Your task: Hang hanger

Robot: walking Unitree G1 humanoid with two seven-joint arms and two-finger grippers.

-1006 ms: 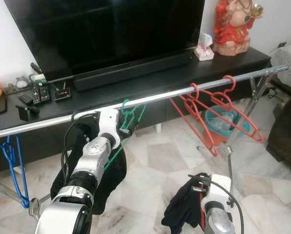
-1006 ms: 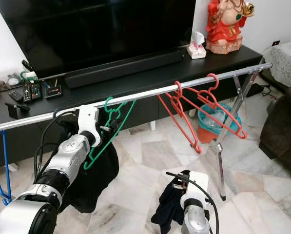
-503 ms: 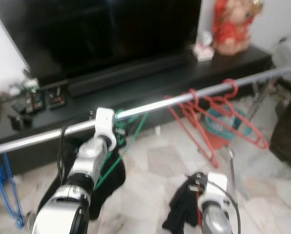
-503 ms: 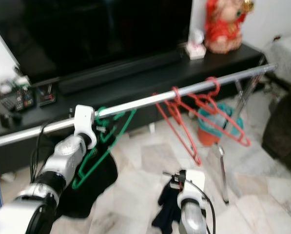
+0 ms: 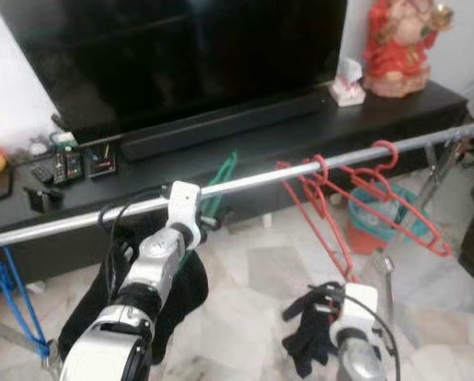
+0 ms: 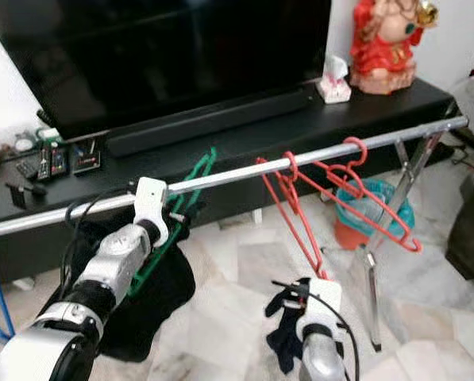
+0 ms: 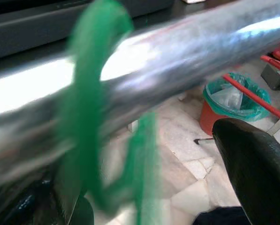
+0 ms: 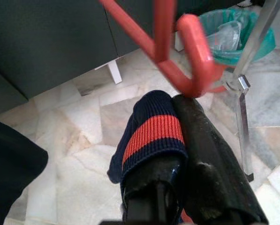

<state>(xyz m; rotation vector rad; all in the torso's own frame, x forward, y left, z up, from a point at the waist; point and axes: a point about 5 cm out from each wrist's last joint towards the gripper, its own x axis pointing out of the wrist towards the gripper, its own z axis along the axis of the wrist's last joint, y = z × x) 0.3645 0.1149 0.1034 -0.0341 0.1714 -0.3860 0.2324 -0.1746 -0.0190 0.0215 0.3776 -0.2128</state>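
Left claw [image 6: 175, 216], fingers apart, at green hanger [image 7: 90, 117] hooked over rail [image 5: 316, 168]; light, stiff plastic, best gripped below its hook. Right claw [image 8: 177, 140] clamps striped sock [image 8: 151, 133].

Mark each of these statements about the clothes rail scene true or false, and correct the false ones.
1. The green plastic hanger has its hook over the silver metal rail. True.
2. The red plastic hangers lie on the floor. False: they hang on the rail.
3. The right gripper holds a dark sock with a red stripe. True.
4. The left gripper is down by the orange bin. False: it is up at the rail.
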